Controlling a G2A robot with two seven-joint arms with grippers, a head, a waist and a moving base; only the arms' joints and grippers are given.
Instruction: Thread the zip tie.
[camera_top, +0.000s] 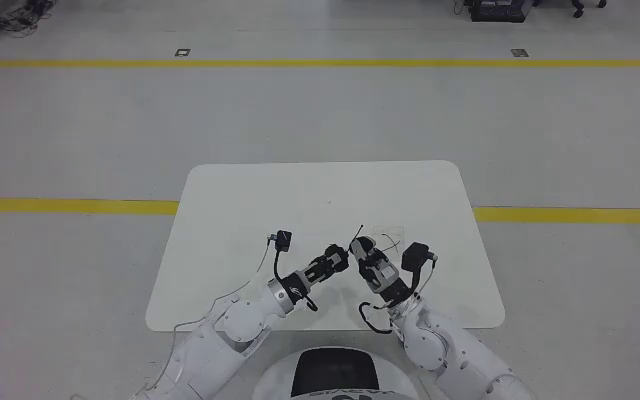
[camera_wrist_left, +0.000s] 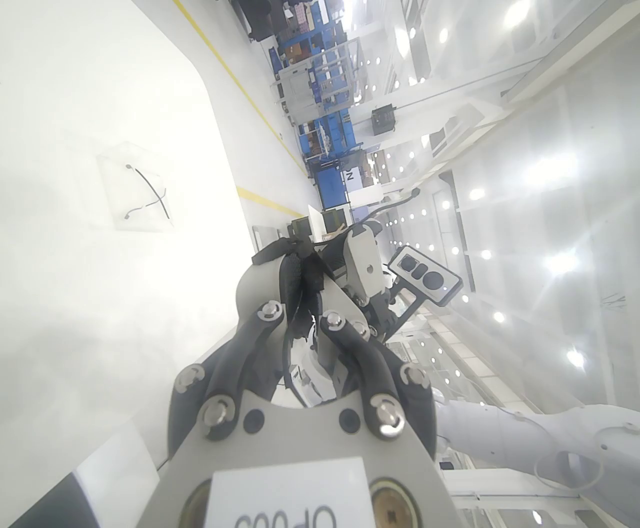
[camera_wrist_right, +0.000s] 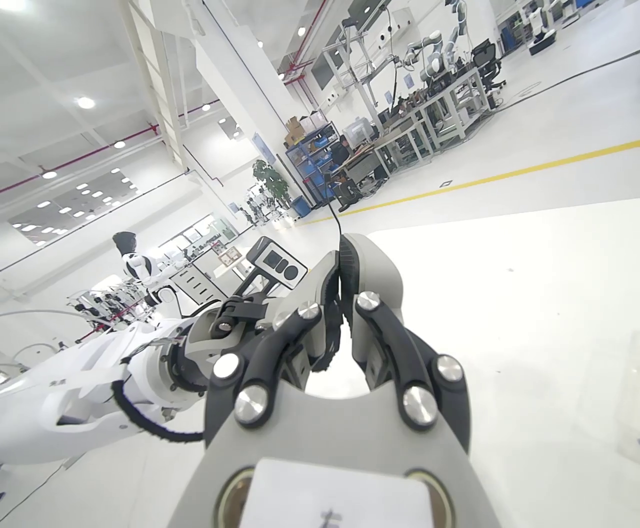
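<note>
Top view: over the white worktop (camera_top: 300, 190), the left pincer (camera_top: 338, 260) and right pincer (camera_top: 366, 262) meet tip to tip, with the zip tie (camera_top: 358, 233) poking up between them.

Left wrist view: the left pincer (camera_wrist_left: 295, 260) is pressed together on a black end, probably the tie's tail.

Right wrist view: the right pincer (camera_wrist_right: 342, 250) pinches the tie partway along.

A handover from the right pincer to the left appears to be in hand. The next move calls for opening the right pincer, leaving the tie in the left.

Pale floor (camera_top: 320, 110) spreading wide around white rounded surface (camera_top: 320, 190). Two yellow stripes (camera_top: 320, 63) running across floor, nearer one passing behind surface. Ceiling lights (camera_wrist_right: 85, 102) glowing overhead. White column (camera_wrist_right: 240, 75) rising mid-hall, red pipe (camera_wrist_right: 90, 155) running under ceiling. Blue racks (camera_wrist_right: 305, 155), workbenches (camera_wrist_right: 440, 120), potted plant (camera_wrist_right: 272, 182) standing along far side.
</note>
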